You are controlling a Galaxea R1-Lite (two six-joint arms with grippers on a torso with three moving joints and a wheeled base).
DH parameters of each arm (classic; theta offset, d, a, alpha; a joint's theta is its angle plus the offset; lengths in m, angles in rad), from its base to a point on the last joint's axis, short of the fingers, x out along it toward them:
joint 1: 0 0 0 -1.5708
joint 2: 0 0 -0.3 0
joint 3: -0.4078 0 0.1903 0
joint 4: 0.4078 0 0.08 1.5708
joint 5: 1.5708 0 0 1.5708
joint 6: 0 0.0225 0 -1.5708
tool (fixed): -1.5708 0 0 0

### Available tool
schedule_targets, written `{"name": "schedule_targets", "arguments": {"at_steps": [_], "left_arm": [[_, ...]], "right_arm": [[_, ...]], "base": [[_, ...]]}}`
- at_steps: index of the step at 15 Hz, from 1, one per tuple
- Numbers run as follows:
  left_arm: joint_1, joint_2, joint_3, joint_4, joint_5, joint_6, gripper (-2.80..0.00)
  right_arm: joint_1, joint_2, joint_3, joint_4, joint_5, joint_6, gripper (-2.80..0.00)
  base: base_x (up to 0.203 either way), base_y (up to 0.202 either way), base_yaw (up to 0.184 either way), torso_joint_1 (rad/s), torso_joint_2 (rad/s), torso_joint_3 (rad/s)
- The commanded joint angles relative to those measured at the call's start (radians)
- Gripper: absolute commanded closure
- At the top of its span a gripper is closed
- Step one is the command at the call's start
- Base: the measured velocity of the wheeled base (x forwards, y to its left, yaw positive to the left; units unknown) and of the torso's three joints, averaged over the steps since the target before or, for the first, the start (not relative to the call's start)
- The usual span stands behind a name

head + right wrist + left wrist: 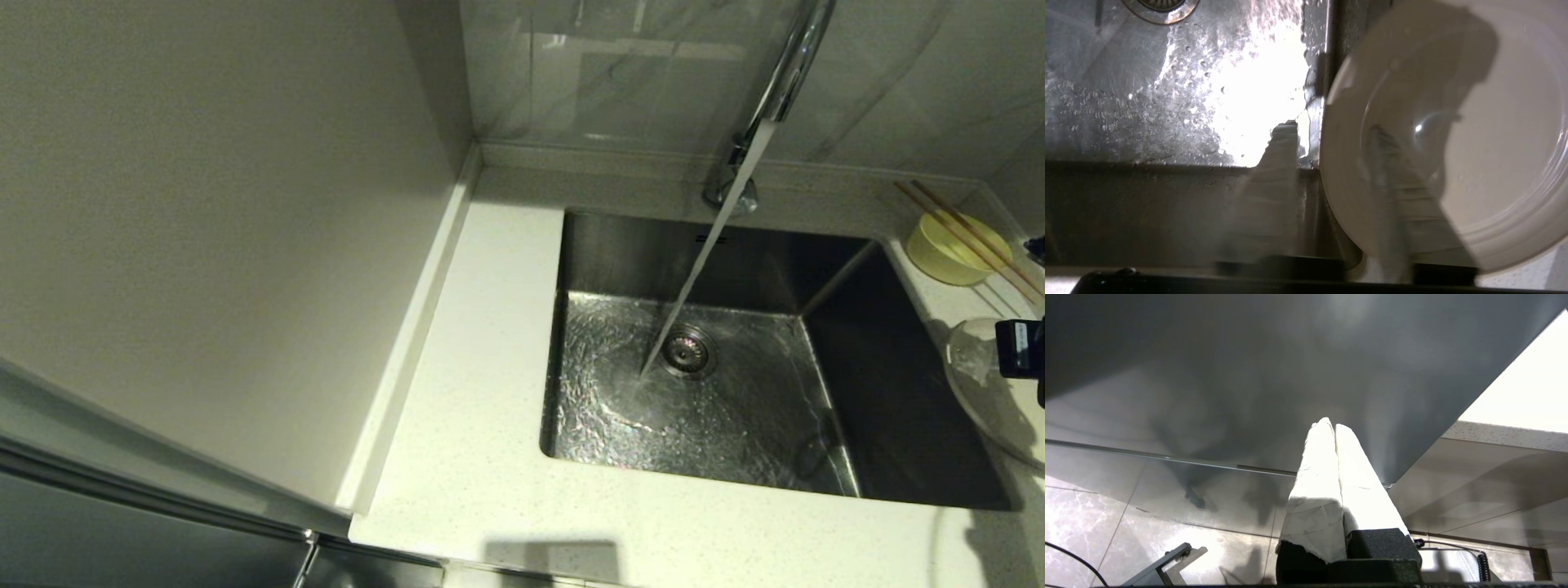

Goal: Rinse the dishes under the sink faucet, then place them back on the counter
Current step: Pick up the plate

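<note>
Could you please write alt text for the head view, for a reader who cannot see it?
Water runs from the faucet into the sink, landing beside the drain. On the counter to the right, chopsticks lie across a bowl, with a plate nearer, at the right gripper.

The left gripper [1330, 425], its two long fingers wrapped in white tape, is closed with the tips pressed flat together and nothing between them; it does not show in the head view. The right gripper [1331, 163], a black body at the head view's right edge, has its two fingers spread apart, one on each side of the larger off-white round plate's [1502, 163] rim
</note>
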Motion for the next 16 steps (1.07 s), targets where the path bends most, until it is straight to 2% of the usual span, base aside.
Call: {"name": "schedule_targets", "arguments": {"at_steps": [1, 3, 8, 11, 12, 16], "left_arm": [[0.0, -0.002, 0.0, 0.0, 0.001, -0.001, 0.0], [0.0, -0.002, 0.0, 0.0, 0.001, -0.001, 0.0], [0.0, -0.002, 0.0, 0.0, 0.001, -0.001, 0.0], [0.0, -0.002, 0.0, 0.0, 0.001, -0.001, 0.0], [0.0, -0.002, 0.0, 0.0, 0.001, -0.001, 0.0], [0.0, -0.002, 0.0, 0.0, 0.001, -0.001, 0.0]], "right_arm": [[0.021, 0.01, -0.017, 0.001, -0.004, -0.022, -2.8], [0.023, 0.021, -0.027, -0.002, -0.005, -0.056, -2.8], [0.042, 0.105, -0.036, -0.048, -0.013, -0.05, -2.8], [0.041, 0.169, -0.047, -0.089, -0.099, -0.05, -2.8], [0.039, 0.177, -0.053, -0.093, -0.106, -0.05, 0.0], [0.039, 0.205, -0.063, -0.098, -0.115, -0.05, 0.0]], "base": [[0.0, 0.0, 0.0, 0.0, 0.0, 0.0], [0.0, 0.0, 0.0, 0.0, 0.0, 0.0], [0.0, 0.0, 0.0, 0.0, 0.0, 0.0], [0.0, 0.0, 0.0, 0.0, 0.0, 0.0], [0.0, 0.0, 0.0, 0.0, 0.0, 0.0], [0.0, 0.0, 0.0, 0.0, 0.0, 0.0]]}}
